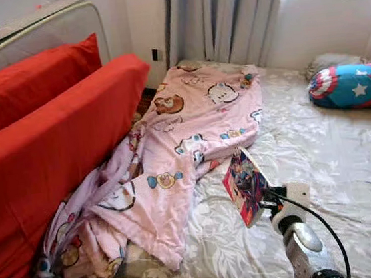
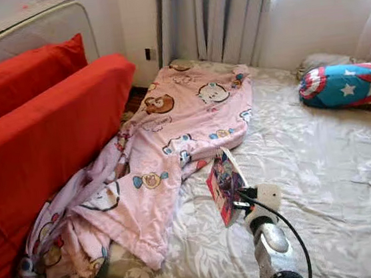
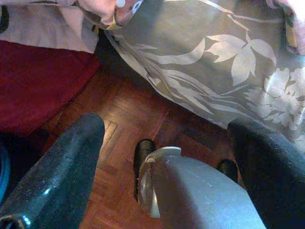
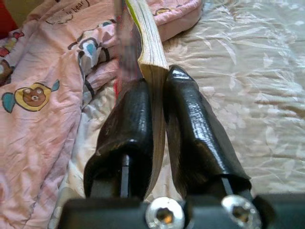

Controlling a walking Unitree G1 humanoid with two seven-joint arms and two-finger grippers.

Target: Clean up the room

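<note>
My right gripper is shut on a thin book with a colourful cover, holding it upright above the bed. In the right wrist view the two black fingers pinch the book by its lower edge, pages showing between them. A pink cartoon-print blanket lies crumpled along the bed's left side and spills toward the floor. My left gripper hangs low beside the bed, open, with wooden floor under it.
The bed has a grey floral sheet. A star-patterned blue and red pillow lies at the far right. A red sofa or mattress stands along the left. Curtains and a window are behind the bed.
</note>
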